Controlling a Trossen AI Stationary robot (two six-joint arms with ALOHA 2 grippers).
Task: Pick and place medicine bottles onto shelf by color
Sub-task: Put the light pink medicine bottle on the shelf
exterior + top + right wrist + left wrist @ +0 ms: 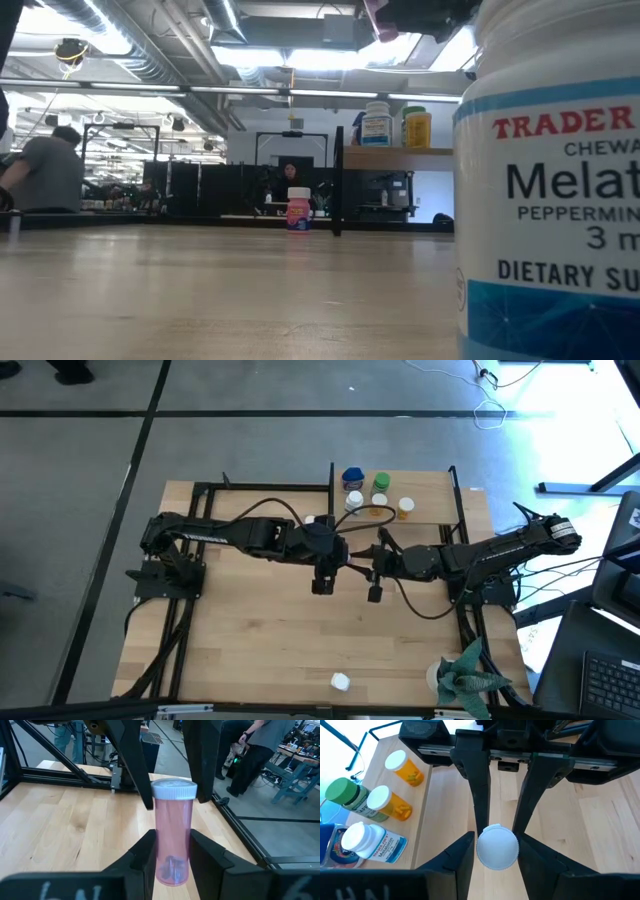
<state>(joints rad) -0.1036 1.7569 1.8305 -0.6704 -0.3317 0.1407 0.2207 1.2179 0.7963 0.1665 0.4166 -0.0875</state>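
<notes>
- White melatonin bottle (pixel 560 200): stands at the 6 o'clock edge of the desk (pixel 250 640), untouched. It is rigid plastic with a glossy label, so it is probably slippery; grip it on the body below the cap.
- Pink pill bottle (pixel 172 840): held upright above the desk centre. It looks nearly empty, so it is judged light and stiff, with smooth, slip-prone walls.
- Right tool (pixel 172 836): clamped on the lower body of the pink pill bottle.
- Left tool (pixel 495 840): closed against the ribbed white cap (pixel 496 847), which gives the surer hold.
- Shelf (pixel 430 510): at 12 o'clock, carrying blue, green, orange and white bottles. They stand close together, so placing another risks tipping them.
</notes>
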